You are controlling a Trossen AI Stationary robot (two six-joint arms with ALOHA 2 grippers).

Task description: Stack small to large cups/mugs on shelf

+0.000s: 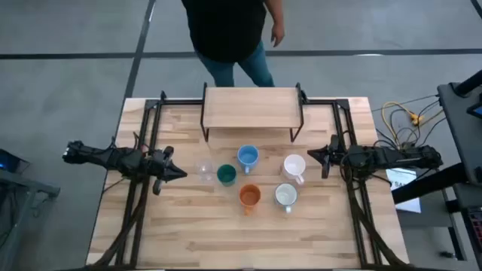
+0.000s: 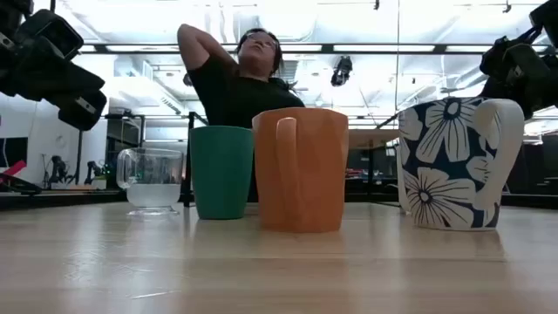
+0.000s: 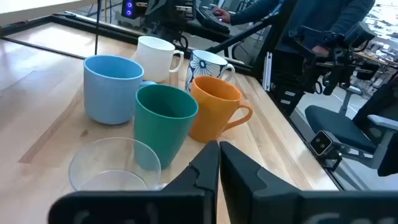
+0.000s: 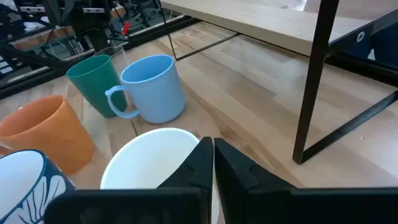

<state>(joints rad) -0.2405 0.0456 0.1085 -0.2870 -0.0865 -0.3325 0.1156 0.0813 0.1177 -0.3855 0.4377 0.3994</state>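
**Still unstacked: six cups wait below an empty shelf**

Clustered mid-table before the low light-wood shelf on black metal legs (image 1: 252,105) stand a clear glass mug (image 1: 204,170), dark green plastic cup (image 1: 226,175), light blue mug (image 1: 248,156), orange mug (image 1: 250,196), white mug (image 1: 294,165) and flower-patterned grey-white mug (image 1: 285,196). The glass looks slippery and breakable, best pinched at the rim; the stiffer mugs offer handles. Left gripper (image 1: 175,173) and right gripper (image 1: 312,157) flank them, fingers pressed together, holding nothing.
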